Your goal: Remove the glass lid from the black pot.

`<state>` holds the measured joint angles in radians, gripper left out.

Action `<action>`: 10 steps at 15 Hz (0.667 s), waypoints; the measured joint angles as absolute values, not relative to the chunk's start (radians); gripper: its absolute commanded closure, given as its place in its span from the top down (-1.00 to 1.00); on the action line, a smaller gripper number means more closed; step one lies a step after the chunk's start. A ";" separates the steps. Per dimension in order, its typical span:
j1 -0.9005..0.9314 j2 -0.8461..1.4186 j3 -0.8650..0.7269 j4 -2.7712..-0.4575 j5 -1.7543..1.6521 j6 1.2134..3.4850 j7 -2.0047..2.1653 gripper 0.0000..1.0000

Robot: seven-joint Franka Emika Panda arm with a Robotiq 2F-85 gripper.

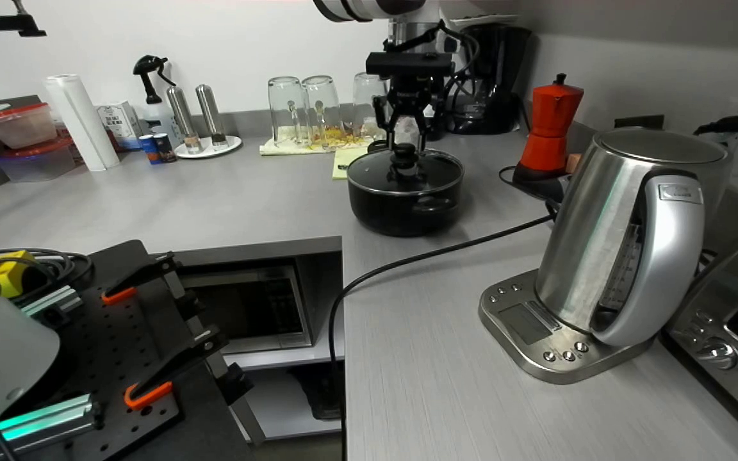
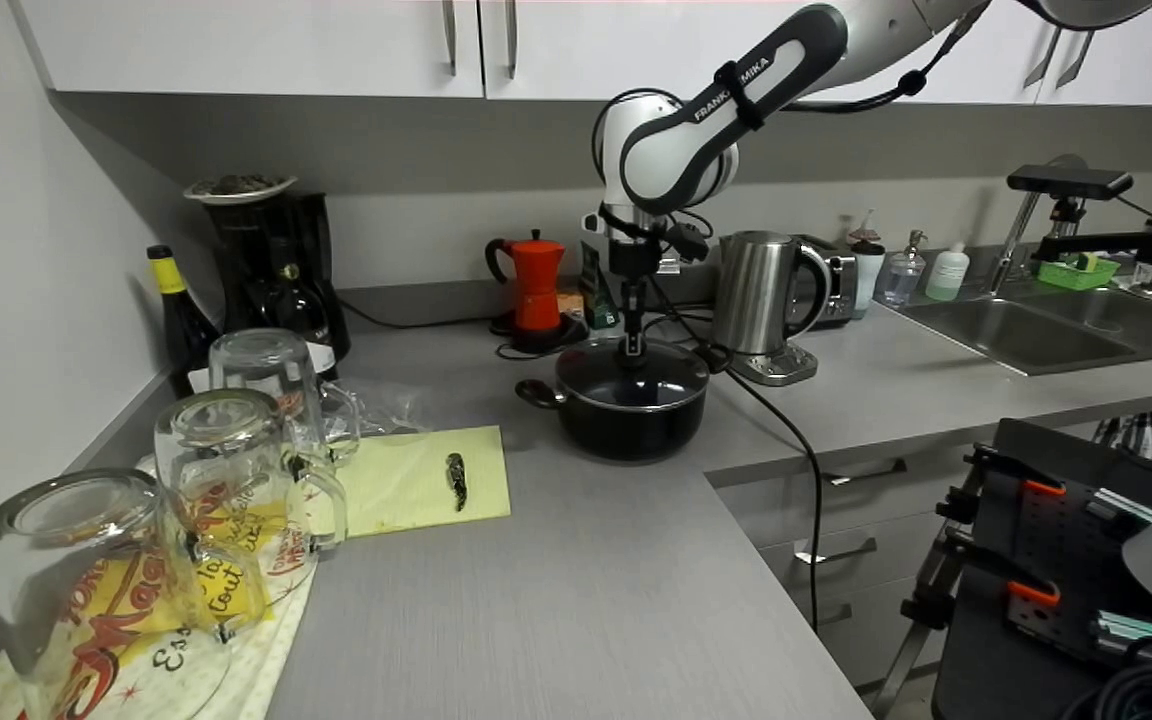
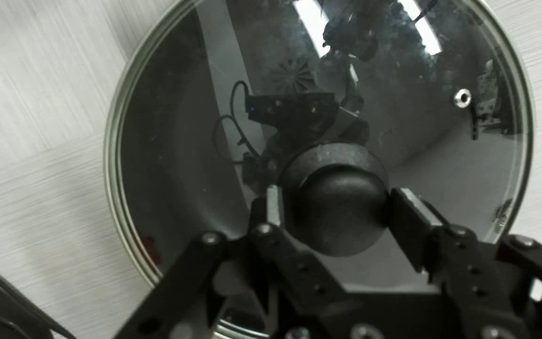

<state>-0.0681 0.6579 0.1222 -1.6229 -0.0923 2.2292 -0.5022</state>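
The black pot (image 1: 382, 211) stands on the grey counter; it also shows in an exterior view (image 2: 626, 430). The glass lid (image 1: 436, 169) sits flat on the pot's rim. It fills much of the wrist view (image 3: 181, 141), with its black knob (image 3: 341, 221) near the middle. My gripper (image 3: 337, 205) points straight down, its fingers partly spread around the knob. The right finger in the wrist view is at or very near the knob. A narrow dark gap shows at the left finger. In an exterior view the fingertips (image 1: 406, 142) are level with the knob's top.
The steel kettle (image 1: 599, 243) and red moka pot (image 1: 549, 128) stand beside the pot. A black cable (image 1: 433, 253) crosses the counter close to it. Clear glasses (image 2: 226, 440) stand on a cloth near a yellow notepad (image 2: 406, 480). A coffee maker (image 1: 491, 70) stands behind.
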 measured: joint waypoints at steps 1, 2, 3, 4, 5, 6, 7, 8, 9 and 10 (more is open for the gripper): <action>-0.070 0.658 0.125 -1.621 -0.089 2.228 -0.508 -0.50; -0.071 0.658 0.128 -1.619 -0.086 2.227 -0.513 -0.50; -0.073 0.658 0.129 -1.619 -0.083 2.227 -0.518 -0.50; -0.075 0.658 0.130 -1.619 -0.080 2.227 -0.522 -0.50; -0.077 0.658 0.131 -1.619 -0.078 2.227 -0.526 -0.50; -0.077 0.658 0.131 -1.619 -0.078 2.227 -0.528 -0.50; -0.077 0.656 0.131 -1.619 -0.078 2.226 -0.528 -0.50; -0.077 0.652 0.131 -1.619 -0.078 2.225 -0.528 -0.50; -0.077 0.645 0.131 -1.620 -0.078 2.222 -0.528 -0.50; -0.077 0.633 0.131 -1.622 -0.079 2.220 -0.528 -0.50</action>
<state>-0.0768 0.6334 0.1309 -1.6221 -0.0793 2.2202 -0.5284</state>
